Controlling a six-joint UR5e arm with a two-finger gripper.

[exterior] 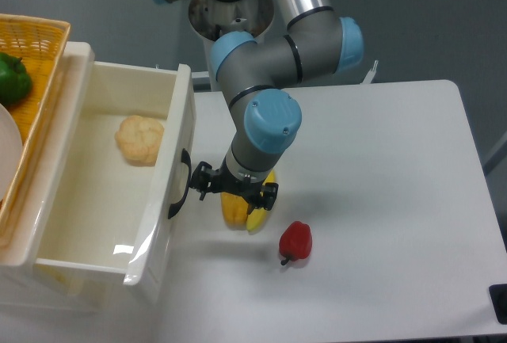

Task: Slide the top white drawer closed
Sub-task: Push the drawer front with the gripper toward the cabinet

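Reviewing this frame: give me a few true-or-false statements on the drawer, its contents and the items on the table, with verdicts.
1. The top white drawer is fully shut. False: it stands well open.
2. A pale cauliflower-like item lies inside the drawer. True.
3. The red pepper sits inside the yellow wicker basket. False: it lies on the table.
4. The gripper is beside the drawer's black handle. True.
5. A yellow pepper lies below the gripper. True.
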